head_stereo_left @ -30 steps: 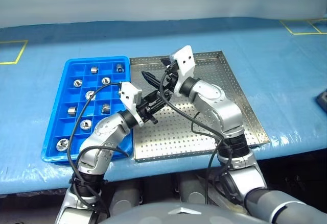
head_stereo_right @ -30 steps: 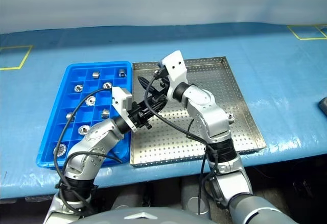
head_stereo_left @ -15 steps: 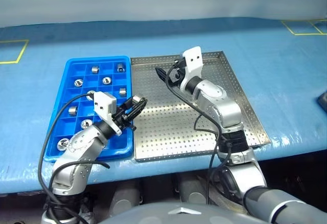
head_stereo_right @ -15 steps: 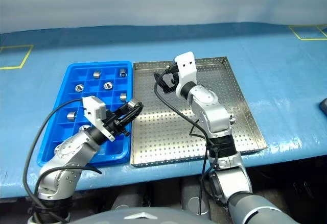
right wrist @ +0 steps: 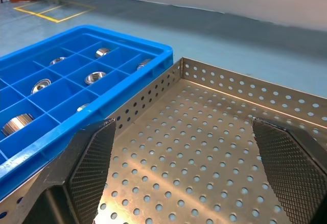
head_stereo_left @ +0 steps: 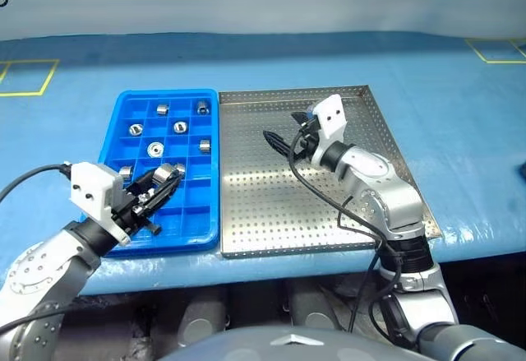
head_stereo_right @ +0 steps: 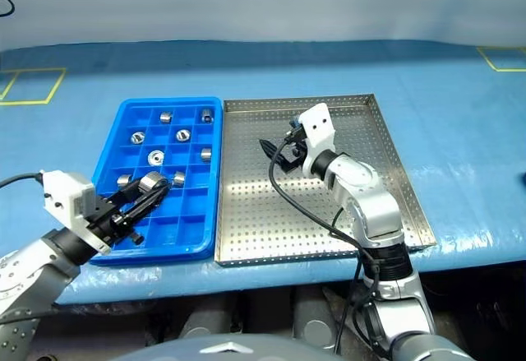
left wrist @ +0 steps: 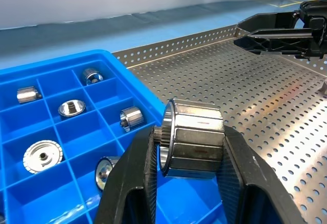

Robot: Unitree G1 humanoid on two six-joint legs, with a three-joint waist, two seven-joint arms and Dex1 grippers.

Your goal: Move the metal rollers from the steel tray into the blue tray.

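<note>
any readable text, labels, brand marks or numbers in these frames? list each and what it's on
None readable.
The blue tray, steel tray, metal rollers and both grippers, left and right, show no print or labels.
Yellow floor lines are plain outlines, not characters.

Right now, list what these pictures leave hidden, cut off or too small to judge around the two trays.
- Steel tray: head views, the right arm covers part of its floor, so any roller left under it is hidden.
- Blue tray: head views, the left gripper and its held roller cover some near compartments.
- Blue tray: left wrist view, its near part is cut off by the picture's edge.
- Rollers in the far compartments: head views, too small to tell upright from lying.
</note>
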